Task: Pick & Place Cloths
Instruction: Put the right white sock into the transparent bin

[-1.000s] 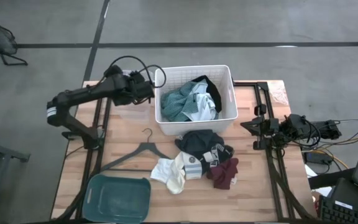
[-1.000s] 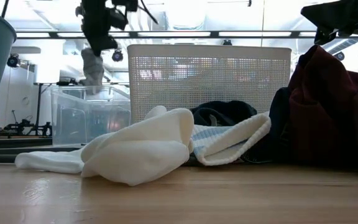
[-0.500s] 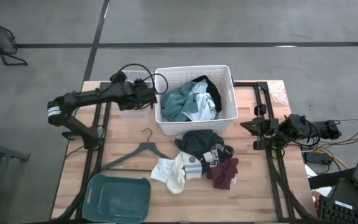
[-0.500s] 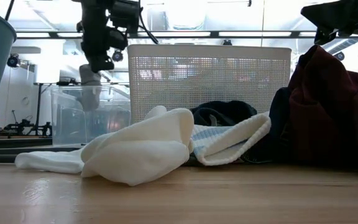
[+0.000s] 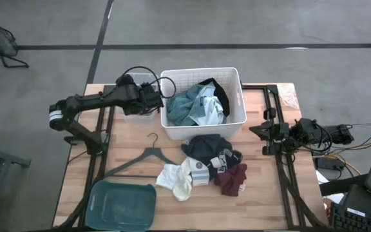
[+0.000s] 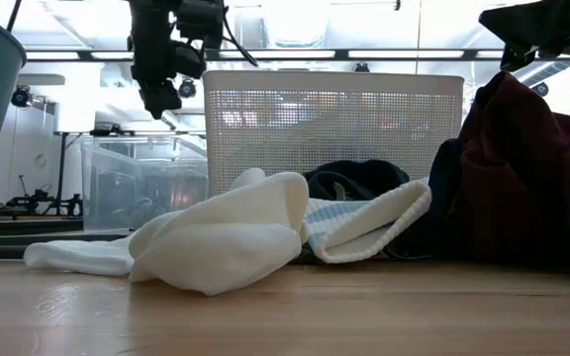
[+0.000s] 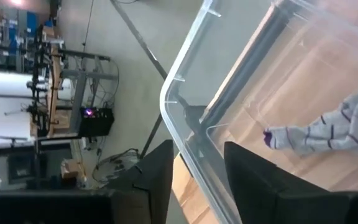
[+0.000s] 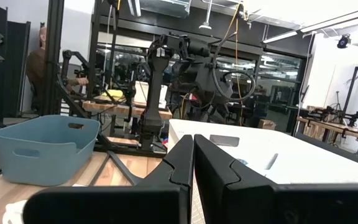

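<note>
Releasing over the clear bin

My left gripper (image 7: 194, 171) is hovering spread over the clear bin (image 7: 185, 74); grey striped sock (image 7: 328, 132) is lying inside. I'm moving straight down, avoiding the rim.

Wooden table (image 5: 263, 200) bears white basket (image 5: 237, 84), clear bin (image 6: 117, 183), teal tub (image 5: 122, 205), hanger (image 5: 148, 158), cloths (image 5: 205, 167).

Two dark arms, looped black cables, white band.
</note>
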Available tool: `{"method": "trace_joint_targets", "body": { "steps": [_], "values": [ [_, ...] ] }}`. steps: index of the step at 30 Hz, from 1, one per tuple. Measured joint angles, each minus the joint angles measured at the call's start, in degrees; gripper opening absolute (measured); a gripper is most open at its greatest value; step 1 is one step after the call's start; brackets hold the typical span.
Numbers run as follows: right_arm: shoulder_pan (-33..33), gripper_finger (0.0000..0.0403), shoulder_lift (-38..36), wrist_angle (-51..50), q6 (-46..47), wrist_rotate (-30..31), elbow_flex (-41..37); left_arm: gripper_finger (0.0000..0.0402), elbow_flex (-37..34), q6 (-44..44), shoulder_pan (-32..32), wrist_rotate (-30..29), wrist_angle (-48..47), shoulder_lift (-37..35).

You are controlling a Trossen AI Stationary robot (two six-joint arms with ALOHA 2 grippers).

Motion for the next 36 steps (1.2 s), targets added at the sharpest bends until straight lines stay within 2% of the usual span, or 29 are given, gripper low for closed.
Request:
{"method": "trace_joint_targets", "body": {
  "steps": [7,15,22,29,33,36],
  "values": [
    [0.02,0.0008,0.0,-0.01,0.0,0.0,0.0,0.0151,4.52,0.49,-5.02,0.15,-0.63,-0.09],
    [0.02,0.0008,0.0,0.0,0.0,0.0,0.0,0.0151,13.14,-0.44,-17.24,0.65,-1.59,-0.11],
    [0.02,0.0008,0.0,-0.01,0.0,0.0,0.0,0.0151,13.59,2.4,-31.06,1.79,9.32,-0.13],
    [0.0,0.0008,0.0,-0.02,0.0,0.0,0.0,0.0151,8.33,13.58,-39.96,13.2,29.76,1.37],
    [0.02,0.0008,0.01,-0.01,0.0,0.0,0.0,0.0151,4.71,17.46,-41.53,19.7,39.21,3.78],
    [0.01,0.0008,0.01,-0.02,0.0,0.0,0.0,0.0151,3.18,17.77,-41.68,24.66,41.75,6.21]
  ]
}}
